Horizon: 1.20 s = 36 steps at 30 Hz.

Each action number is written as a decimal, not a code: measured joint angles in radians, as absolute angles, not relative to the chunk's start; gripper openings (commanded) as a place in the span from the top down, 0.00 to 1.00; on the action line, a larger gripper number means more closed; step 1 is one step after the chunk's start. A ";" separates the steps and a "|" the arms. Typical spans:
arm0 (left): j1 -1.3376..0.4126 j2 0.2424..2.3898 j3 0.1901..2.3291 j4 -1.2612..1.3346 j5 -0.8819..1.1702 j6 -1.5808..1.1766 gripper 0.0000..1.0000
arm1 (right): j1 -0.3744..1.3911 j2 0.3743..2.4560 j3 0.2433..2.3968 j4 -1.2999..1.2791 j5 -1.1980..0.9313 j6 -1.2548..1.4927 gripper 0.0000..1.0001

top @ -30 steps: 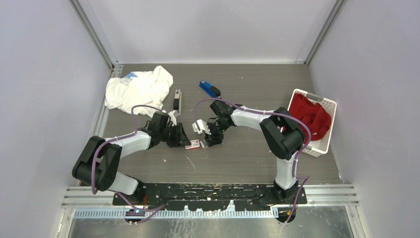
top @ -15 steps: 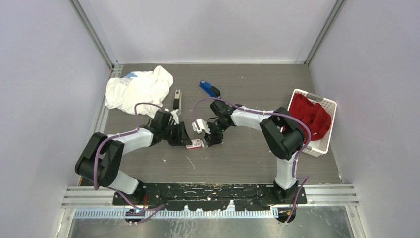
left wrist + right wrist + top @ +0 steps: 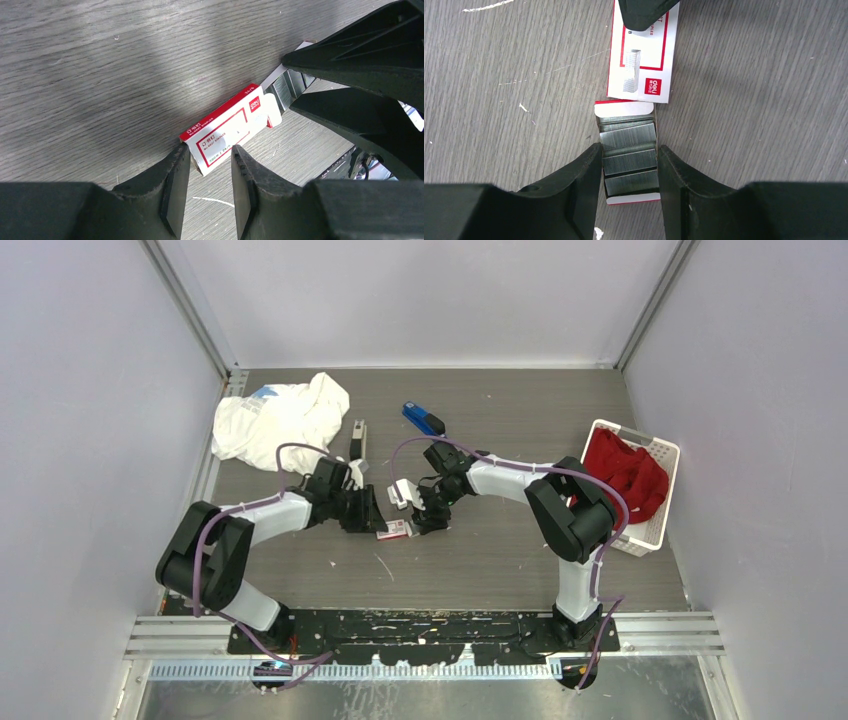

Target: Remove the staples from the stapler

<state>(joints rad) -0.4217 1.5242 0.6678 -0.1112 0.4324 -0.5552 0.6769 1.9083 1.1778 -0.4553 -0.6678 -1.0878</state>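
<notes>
A white-and-red staple box sleeve (image 3: 227, 132) lies on the table, and my left gripper (image 3: 209, 150) is shut on its near end. Just beyond the sleeve sits its pulled-out tray (image 3: 630, 198) packed with silvery staples (image 3: 629, 155). My right gripper (image 3: 629, 150) is shut on that tray, a finger pressed on each side. From above, both grippers, left (image 3: 378, 522) and right (image 3: 418, 520), meet at the box (image 3: 396, 530) mid-table. A black and silver stapler (image 3: 357, 443) and a blue stapler (image 3: 423, 419) lie farther back, apart from both grippers.
A crumpled white cloth (image 3: 280, 420) lies at the back left. A white basket (image 3: 662, 450) holding a red cloth (image 3: 625, 470) stands at the right edge. Small white scraps dot the table in front of the box.
My left gripper has edged slightly right onto the box sleeve, and its jaws have narrowed a little. The right arm has not moved.
</notes>
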 measured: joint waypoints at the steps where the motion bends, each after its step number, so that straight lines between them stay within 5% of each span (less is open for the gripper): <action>1: -0.422 1.525 0.669 -0.113 0.433 -0.553 0.62 | 0.677 1.908 1.178 -0.455 -0.668 -1.088 0.53; 16: -0.422 1.526 0.671 -0.117 0.435 -0.541 0.62 | 0.677 1.906 1.173 -0.438 -0.657 -1.066 0.62; 36: -0.426 1.507 0.662 -0.114 0.430 -0.537 0.55 | 0.677 1.900 1.167 -0.423 -0.648 -1.081 0.60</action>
